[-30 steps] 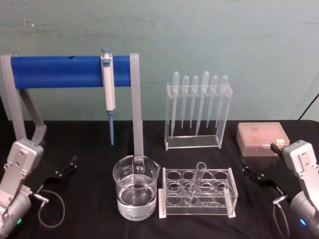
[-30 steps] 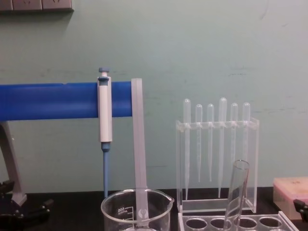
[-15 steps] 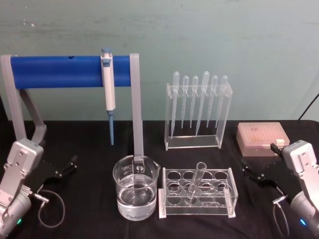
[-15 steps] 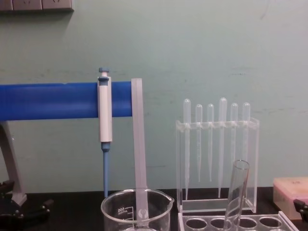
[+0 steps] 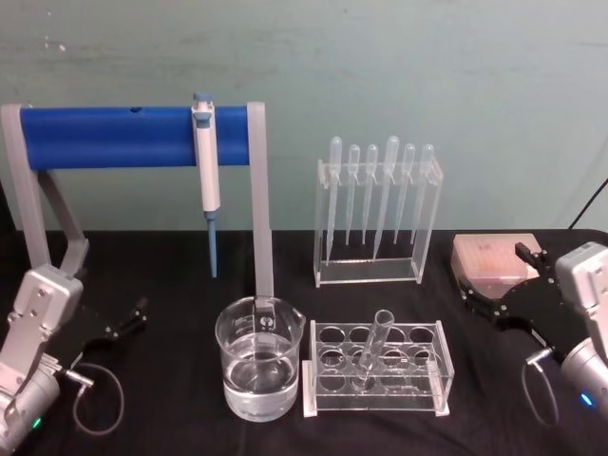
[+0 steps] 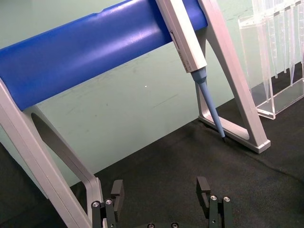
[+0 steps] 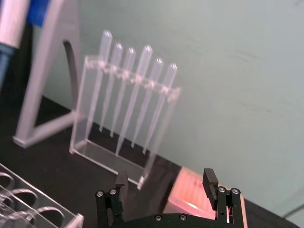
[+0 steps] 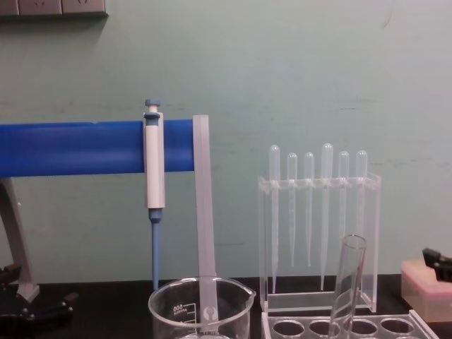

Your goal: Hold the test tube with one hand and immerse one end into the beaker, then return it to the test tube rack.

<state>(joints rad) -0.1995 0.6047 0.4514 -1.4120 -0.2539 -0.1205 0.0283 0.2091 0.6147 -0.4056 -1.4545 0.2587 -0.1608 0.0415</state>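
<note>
The tube [image 5: 371, 350] sits in the rack [image 5: 375, 405] near the middle of the black tabletop [image 5: 171, 275]. It leans, with its open mouth up and to the right and its round end down in one of the middle holes. Nothing is holding it. The rack stands just right of the beaker [image 5: 237, 375], which is partly full of clear liquid.

Off to the right, well apart from the tube, the right pincer [image 5: 492, 273] hangs by the front corner of a pink box [image 5: 494, 256]. Its fingers are spread wide with nothing between them, as the right wrist view shows plainly [image 7: 165, 179]. In the chest view one black fingertip [image 8: 438, 260] shows just above the box, though I can't quite tell whether it touches.

The left pincer [image 5: 123, 318] lies low at the left side, near the foot of the blue-barred stand [image 5: 114, 136]. It is also spread and empty [image 6: 160, 190].

At the back, a pipettor [image 5: 206, 161] hangs from the blue bar, tip down. Six pipettes [image 5: 375, 195] hang in a clear holder behind the rack.
</note>
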